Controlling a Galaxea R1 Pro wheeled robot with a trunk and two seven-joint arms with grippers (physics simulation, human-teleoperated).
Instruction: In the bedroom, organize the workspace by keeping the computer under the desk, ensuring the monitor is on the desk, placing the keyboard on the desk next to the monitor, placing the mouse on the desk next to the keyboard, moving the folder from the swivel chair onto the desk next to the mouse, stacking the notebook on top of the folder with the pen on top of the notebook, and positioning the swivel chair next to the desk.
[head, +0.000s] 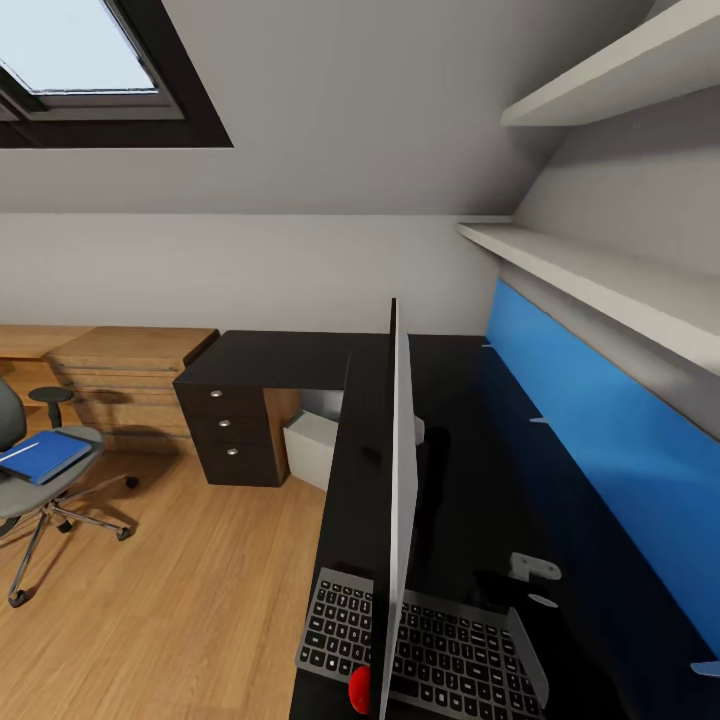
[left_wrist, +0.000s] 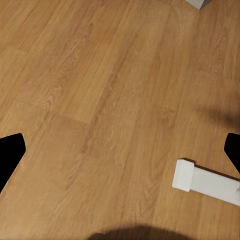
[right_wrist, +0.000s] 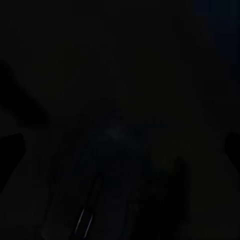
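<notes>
Skylit room, near-black right wrist view

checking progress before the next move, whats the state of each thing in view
monitor: upright on the desk, seen edge-on
keyboard: flat on the desk at the monitor's foot
desk: drawers shut
computer: on the floor under the desk
folder: lying closed on the swivel chair seat
swivel chair: upright, apart from the desk
left gripper: open, empty, above the wood floor
right gripper: too dark to tell
</notes>
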